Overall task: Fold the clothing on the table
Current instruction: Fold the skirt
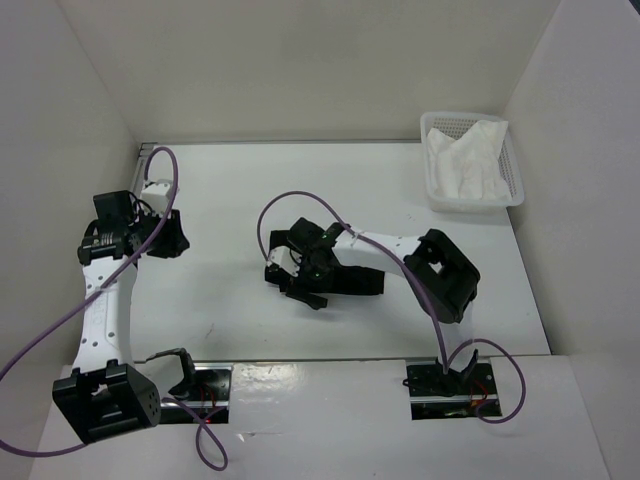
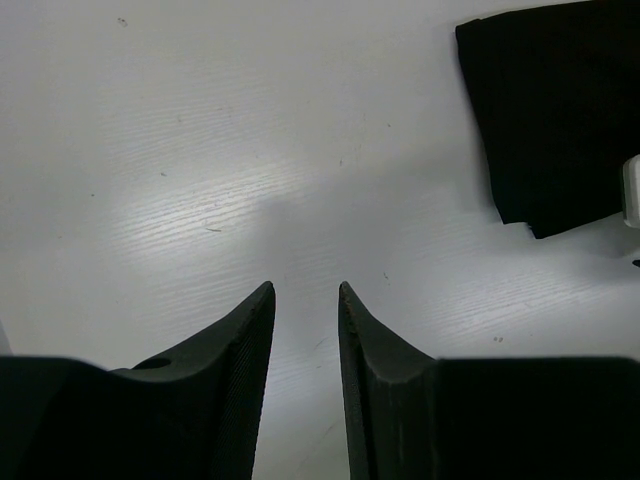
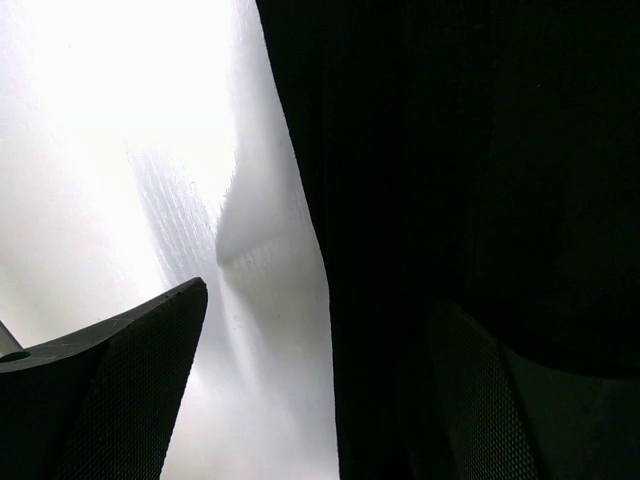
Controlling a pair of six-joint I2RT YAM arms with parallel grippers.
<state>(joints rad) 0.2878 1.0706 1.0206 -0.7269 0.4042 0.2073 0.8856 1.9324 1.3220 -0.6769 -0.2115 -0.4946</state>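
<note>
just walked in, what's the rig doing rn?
Folding job, mid-way. The right tool, jaws wide open, sits at the edge of the black clothing in the middle of the table, one finger over fabric and one over bare surface, gripping nothing. The left tool, part open and empty, hangs off to the left.

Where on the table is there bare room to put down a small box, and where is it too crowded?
Bare: the far strip of the table between the left arm and the basket; also the patch between the left arm and the black clothing. Crowded: the middle, where the right pincer hangs over the clothing.
</note>
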